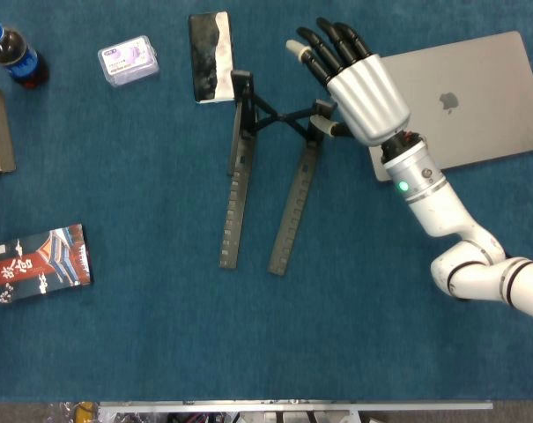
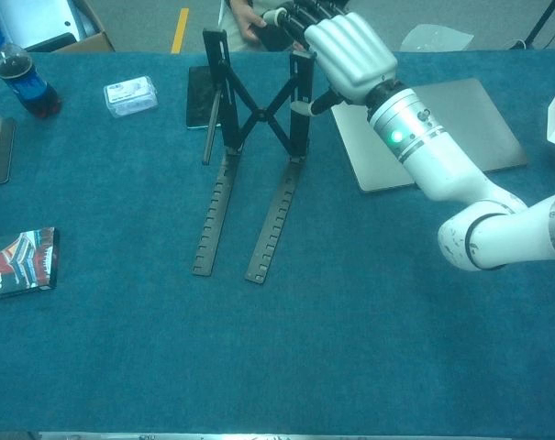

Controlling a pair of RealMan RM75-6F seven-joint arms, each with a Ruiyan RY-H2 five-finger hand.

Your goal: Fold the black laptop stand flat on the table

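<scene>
The black laptop stand [image 1: 235, 189] stands mid-table with its two notched base rails on the blue cloth, the right rail's near end angled inward. Its two uprights and crossed braces [image 2: 259, 115] are raised at the far end. My right hand [image 1: 365, 84] is at the right upright's top [image 2: 303, 78]. Its thumb [image 2: 317, 106] hooks against that upright, and the fingers stretch out past the upright's top, so the upright sits between thumb and fingers. The tip of my left hand shows at the left edge of the head view.
A silver laptop [image 1: 469, 106] lies closed under my right forearm. A phone [image 1: 210, 55] lies just behind the stand, with a clear plastic box [image 1: 128, 60] and a cola bottle [image 1: 12, 55] to the left. A book [image 1: 41, 263] lies near the left edge.
</scene>
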